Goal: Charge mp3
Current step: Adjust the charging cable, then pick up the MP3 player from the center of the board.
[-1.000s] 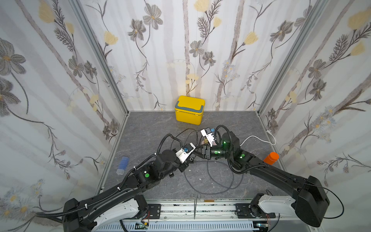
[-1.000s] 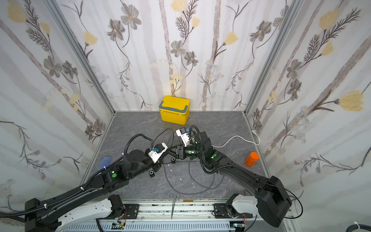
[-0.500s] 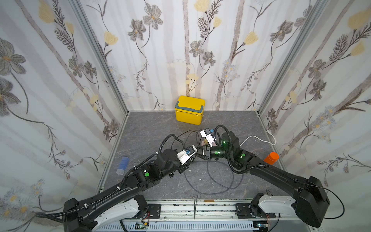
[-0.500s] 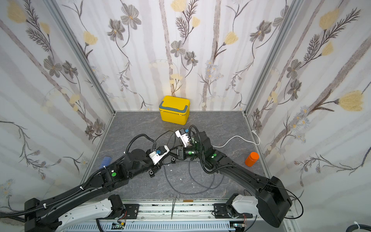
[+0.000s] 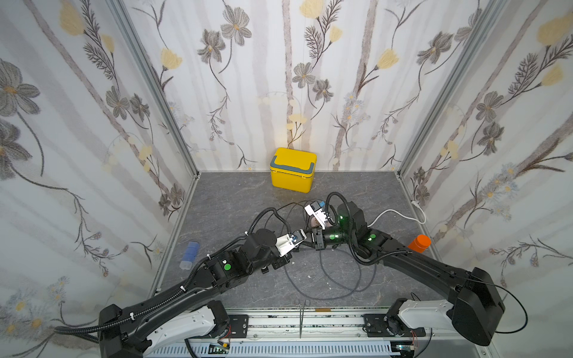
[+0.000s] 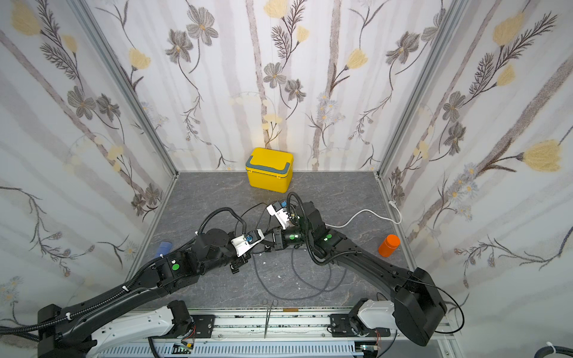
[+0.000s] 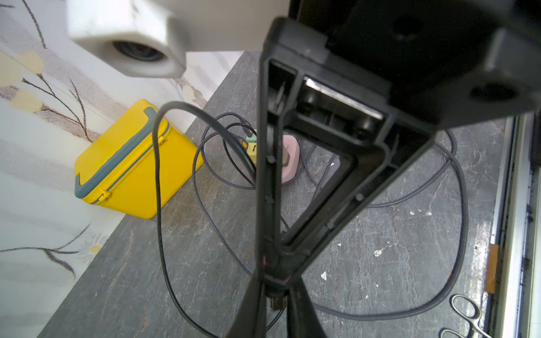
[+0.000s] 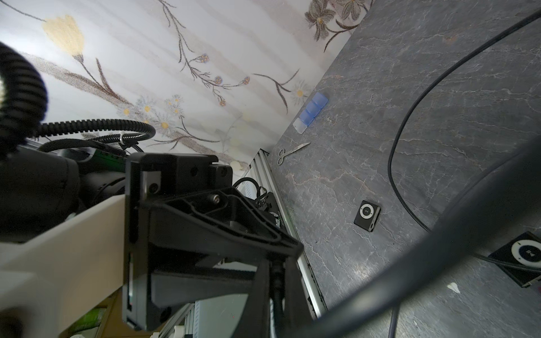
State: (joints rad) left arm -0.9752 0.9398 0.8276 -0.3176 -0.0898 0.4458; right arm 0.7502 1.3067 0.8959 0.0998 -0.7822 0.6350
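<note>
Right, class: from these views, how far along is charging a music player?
Done: the black cable is picked up. In hand: left gripper and right gripper, tip to tip above the table, are both shut on it, seemingly passing it over. Left: a music player lies flat with no cable in it, so plugging in remains.

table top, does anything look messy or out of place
Yes. A grey cable sprawls in loose tangled loops across the table, small white flecks dot the surface, and scissors lie stray at the front edge.

Matt black mp3 player [image 8: 366, 215]; glossy plastic box [image 5: 293, 173] (shiny metal scissors [image 8: 292, 152]).
</note>
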